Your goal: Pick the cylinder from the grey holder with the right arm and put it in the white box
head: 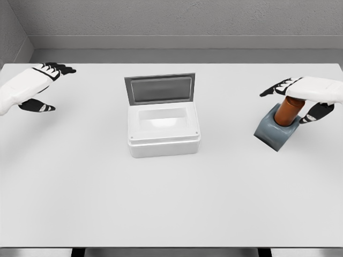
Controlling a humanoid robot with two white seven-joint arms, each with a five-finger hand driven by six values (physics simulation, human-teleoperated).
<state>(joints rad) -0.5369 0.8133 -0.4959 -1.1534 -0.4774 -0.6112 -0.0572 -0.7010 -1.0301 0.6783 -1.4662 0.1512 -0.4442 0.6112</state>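
White bench point(171, 203) fills the frame. At centre sits the white box point(164, 128), lid raised. Right, the grey holder point(274, 133) carries the brown cylinder point(290, 110); the right hand point(306, 96) hovers spread around it. Upper left, the left hand point(33, 85) rests spread, holding nothing.

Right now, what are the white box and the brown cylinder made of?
The white box looks like smooth plastic: rounded edges, soft sheen. The brown cylinder has a matte, even colour, so perhaps plastic or painted wood; this render cannot settle it.
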